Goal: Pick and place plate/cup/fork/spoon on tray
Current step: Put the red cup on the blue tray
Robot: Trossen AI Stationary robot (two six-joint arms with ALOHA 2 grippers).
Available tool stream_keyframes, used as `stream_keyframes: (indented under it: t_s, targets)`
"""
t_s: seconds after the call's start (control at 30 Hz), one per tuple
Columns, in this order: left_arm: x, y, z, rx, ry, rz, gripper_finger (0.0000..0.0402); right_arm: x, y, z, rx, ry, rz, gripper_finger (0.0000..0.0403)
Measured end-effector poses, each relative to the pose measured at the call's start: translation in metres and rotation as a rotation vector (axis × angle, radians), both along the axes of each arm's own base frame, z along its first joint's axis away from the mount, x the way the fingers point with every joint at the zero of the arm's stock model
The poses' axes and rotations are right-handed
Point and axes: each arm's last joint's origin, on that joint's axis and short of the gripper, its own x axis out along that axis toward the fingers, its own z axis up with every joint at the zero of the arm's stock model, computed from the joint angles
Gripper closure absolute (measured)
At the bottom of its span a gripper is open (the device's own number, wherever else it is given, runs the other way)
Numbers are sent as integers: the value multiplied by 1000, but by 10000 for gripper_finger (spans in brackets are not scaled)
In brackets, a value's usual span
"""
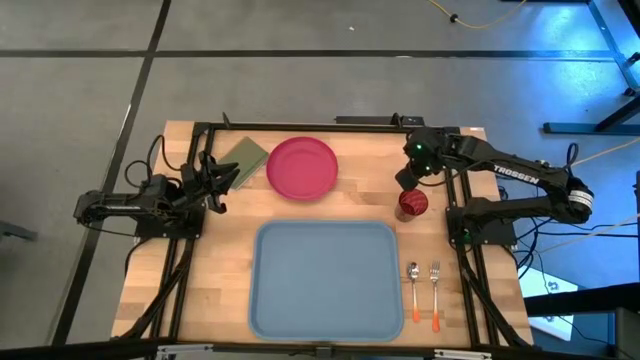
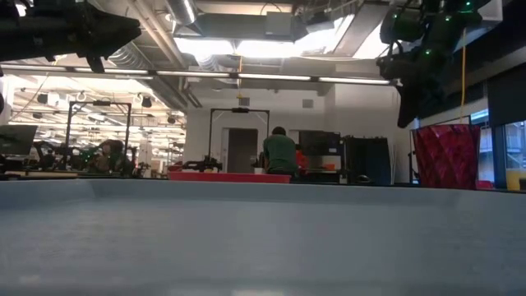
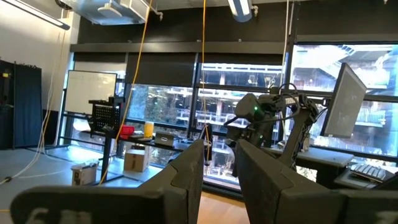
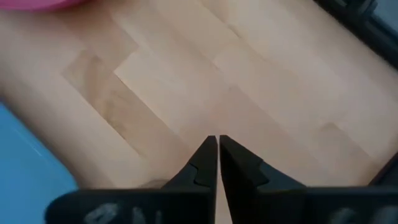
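Observation:
The magenta plate (image 1: pixel 302 167) lies flat on the wooden table, at the far side. The light-blue tray (image 1: pixel 325 280) lies at the near middle. Right of the tray, the spoon (image 1: pixel 413 290) and the fork (image 1: pixel 435 295) lie side by side, heads toward the far edge. The dark red cup (image 1: pixel 412 203) stands upright past the tray's far right corner, also seen in the low view (image 2: pixel 448 156). My right gripper (image 1: pixel 404 181) hangs shut above the bare wood (image 4: pixel 217 146), just beyond the cup on its far left, pointing steeply down. My left gripper (image 1: pixel 216 182) waits open at the table's left edge.
An olive-green pad (image 1: pixel 243 158) lies left of the plate, close to my left gripper. Black frame rails (image 1: pixel 460 200) run along both sides of the table. Bare wood shows between the plate and the cup. People sit in the room beyond the table (image 2: pixel 279 154).

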Motion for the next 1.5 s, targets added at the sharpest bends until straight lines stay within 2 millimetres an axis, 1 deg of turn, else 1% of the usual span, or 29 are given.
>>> stream_keyframes:
  t_s: [0.3, 0.43, 0.5, 0.57, 0.67, 0.73, 0.97, 1.13, 1.3, 1.4, 1.5]
  targets:
    - [0, 0, 0, 0, 0, 0, 314, 7, 3, -7, 77, 10, 3, 311]
    - [0, 0, 0, 0, 0, 0, 314, 7, 6, -8, 154, -11, 44, 294]
    - [0, 0, 0, 0, 0, 0, 314, 6, 8, -7, 182, -7, 92, 293]
    - [0, 0, 0, 1, 0, 0, 314, 4, 10, -1, 207, -4, 141, 292]
    - [0, 0, 0, 1, 0, 0, 314, 0, 12, 5, 230, 41, 173, 292]
    - [0, 0, 0, 1, 0, 0, 314, -2, 13, 6, 235, 62, 190, 292]
    - [0, 0, 0, 1, 0, 0, 314, -11, 18, 3, 291, 163, 178, 292]
    - [0, 0, 0, 1, 0, 0, 314, -13, 16, 3, 217, 219, 148, 292]
    - [0, 0, 0, 1, 0, 0, 314, -13, 16, 3, 232, 210, 119, 292]
    - [0, 0, 0, 1, 0, 0, 314, -15, 17, -2, 246, 222, 102, 292]
    - [0, 0, 0, 1, 0, 0, 314, -18, 19, -14, 267, 256, 97, 292]
